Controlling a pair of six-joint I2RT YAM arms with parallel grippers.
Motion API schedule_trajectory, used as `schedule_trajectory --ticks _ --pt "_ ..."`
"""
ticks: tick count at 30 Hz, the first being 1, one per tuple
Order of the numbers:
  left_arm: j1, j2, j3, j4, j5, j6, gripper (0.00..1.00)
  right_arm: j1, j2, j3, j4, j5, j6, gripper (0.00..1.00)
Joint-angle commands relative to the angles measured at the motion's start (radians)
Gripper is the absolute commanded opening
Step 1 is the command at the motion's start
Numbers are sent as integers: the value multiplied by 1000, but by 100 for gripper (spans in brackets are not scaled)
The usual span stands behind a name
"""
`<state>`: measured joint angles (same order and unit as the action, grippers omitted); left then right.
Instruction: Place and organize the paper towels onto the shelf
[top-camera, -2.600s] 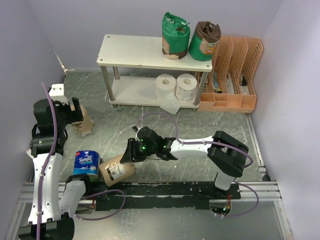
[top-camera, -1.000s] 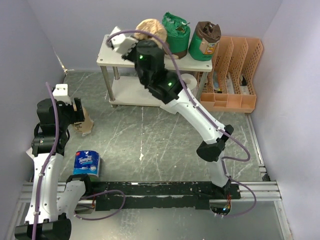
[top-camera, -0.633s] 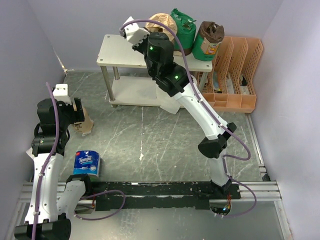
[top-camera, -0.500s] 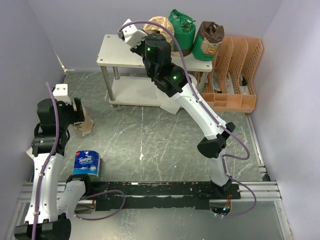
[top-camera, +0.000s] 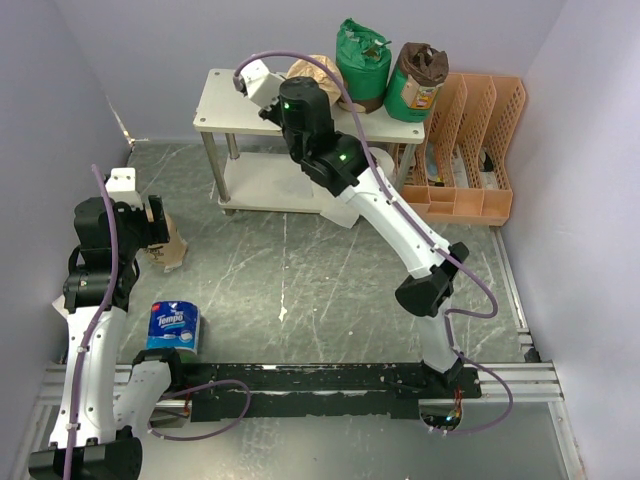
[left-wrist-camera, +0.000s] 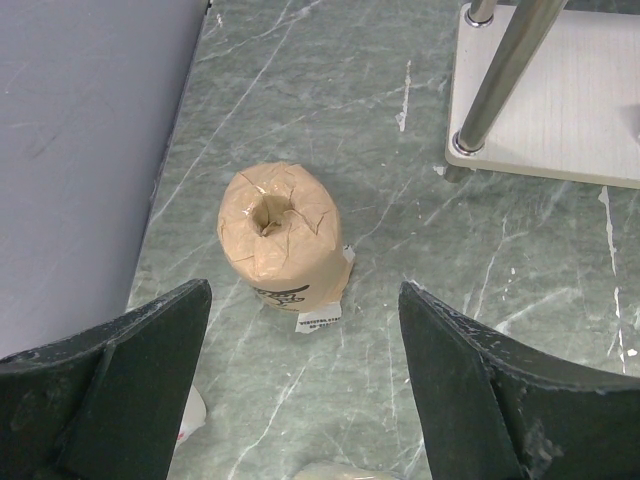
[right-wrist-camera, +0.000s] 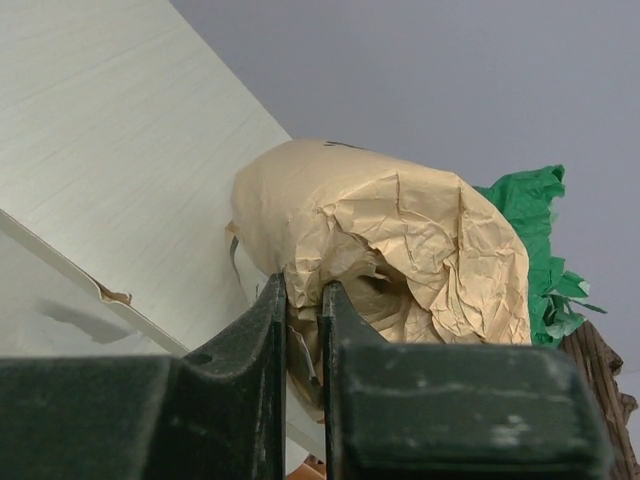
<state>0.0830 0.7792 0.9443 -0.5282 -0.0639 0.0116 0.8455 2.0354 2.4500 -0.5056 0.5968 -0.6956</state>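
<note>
My right gripper (top-camera: 302, 88) is shut on the crumpled wrap of a tan paper towel roll (top-camera: 318, 70), seen close in the right wrist view (right-wrist-camera: 400, 225). The roll is tilted on the top board of the shelf (top-camera: 235, 100), next to a green-wrapped roll (top-camera: 360, 60). A second green roll with a brown top (top-camera: 418, 82) stands right of it. A bare white roll (top-camera: 381, 160) shows on the lower board behind the arm. My left gripper (left-wrist-camera: 303, 300) is open above the other tan roll (left-wrist-camera: 280, 228), which stands on the floor. The blue Tempo roll (top-camera: 174, 327) stands near the left arm's base.
An orange slotted file rack (top-camera: 470, 150) stands right of the shelf. A shelf leg (left-wrist-camera: 505, 75) and the lower board (left-wrist-camera: 560, 110) lie right of the floor roll. A grey wall (left-wrist-camera: 80, 130) is close on its left.
My right arm lifted the tan roll from the floor up to the shelf top, swung it right toward the green rolls, then lowered it. The green rolls shifted slightly right. The left arm stayed still.
</note>
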Motion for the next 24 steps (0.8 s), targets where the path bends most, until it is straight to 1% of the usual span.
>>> schedule_trajectory --ticks 1,2,3,5,6,10,13,15,17,20,22,24 --pt "-4 -1 35 25 -10 8 88 8 -46 -19 86 40 -1 16" --pt "-5 -1 36 25 -9 8 88 11 -50 -29 102 45 -3 29" --pt "-5 0 35 25 -7 8 88 16 -53 -36 115 48 -6 38" --pt "-4 1 36 25 -5 8 88 25 -55 -41 137 49 -17 47" --pt "-4 2 36 25 -4 8 88 28 -54 -41 151 51 -23 49" --pt "-6 3 37 24 -7 8 88 33 -47 -34 199 48 -51 53" --pt "-5 2 39 23 -11 8 88 32 -55 -69 285 50 -102 55" --pt "-4 3 39 23 -14 8 88 30 -60 -106 372 41 -138 58" --pt "-4 4 40 22 -14 10 88 23 -48 -105 411 28 -159 62" --pt "-5 5 40 22 -17 11 88 2 7 -28 411 7 -150 64" --pt "-4 8 39 22 -19 11 88 -19 20 -17 434 -14 -132 68" --pt "-5 8 38 23 -21 11 88 -39 26 -15 440 -34 -95 68"
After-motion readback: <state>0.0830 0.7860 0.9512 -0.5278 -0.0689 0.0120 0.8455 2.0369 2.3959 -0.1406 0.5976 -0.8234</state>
